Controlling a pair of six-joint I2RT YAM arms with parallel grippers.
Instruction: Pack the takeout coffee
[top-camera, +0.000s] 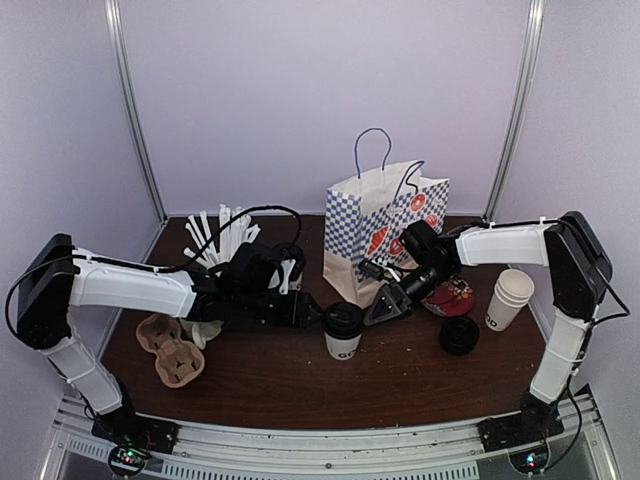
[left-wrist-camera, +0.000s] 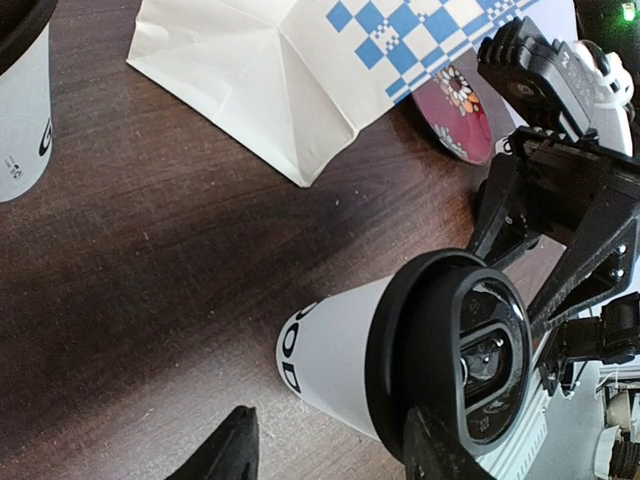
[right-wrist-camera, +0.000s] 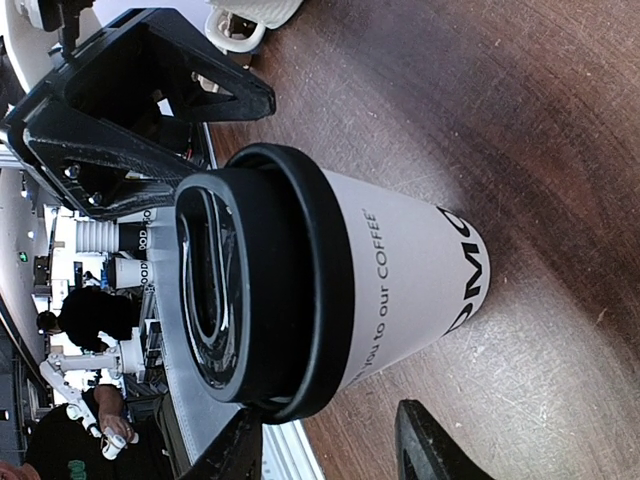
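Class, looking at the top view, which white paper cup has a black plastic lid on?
The single white paper cup centre front, before the blue-checked paper bag; the stacked white paper cups at right are lidless.

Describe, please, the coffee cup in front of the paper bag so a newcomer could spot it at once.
Find the blue-checkered paper bag at the back. Just before it stands a white paper cup. Unlike the stacked cups at right, it wears a black lid.

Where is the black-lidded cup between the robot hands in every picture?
Top external: the cup stands mid-table, lower centre.
Left wrist: lower right, lid toward camera.
Right wrist: centre, filling the frame.
Shared landmark: dark wooden table under it.
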